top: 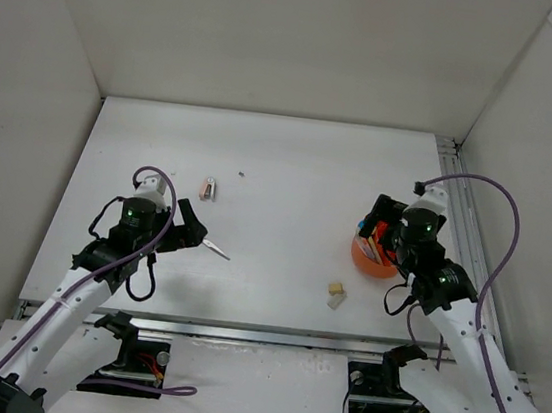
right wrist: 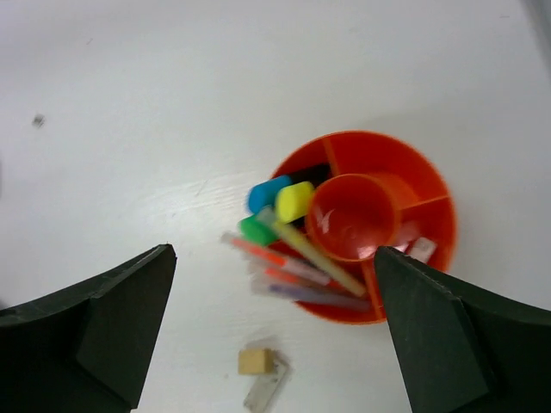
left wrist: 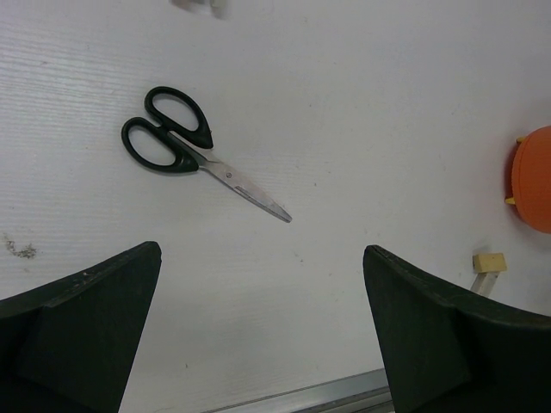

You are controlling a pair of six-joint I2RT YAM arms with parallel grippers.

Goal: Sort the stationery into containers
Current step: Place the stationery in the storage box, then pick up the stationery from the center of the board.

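The round orange-red pot (right wrist: pixel 405 181) stands at the right of the table (top: pixel 365 261), holding highlighters (right wrist: pixel 293 200) tipped blue, yellow and green and several thin pens (right wrist: pixel 293 267). A beige eraser (right wrist: pixel 256 361) and a white eraser (right wrist: pixel 269 389) lie on the table just before it (top: pixel 335 292). My right gripper (right wrist: pixel 271 327) is open and empty, hovering above the pot's near side. My left gripper (left wrist: pixel 263 301) is open and empty, near black-handled scissors (left wrist: pixel 185 151) (top: pixel 214 248). A pinkish clip (top: pixel 209 189) lies farther back.
White walls enclose the table on three sides. A metal rail (left wrist: pixel 327 397) runs along the near edge. The pot's edge (left wrist: pixel 535 181) and the beige eraser (left wrist: pixel 489 261) show at the right of the left wrist view.
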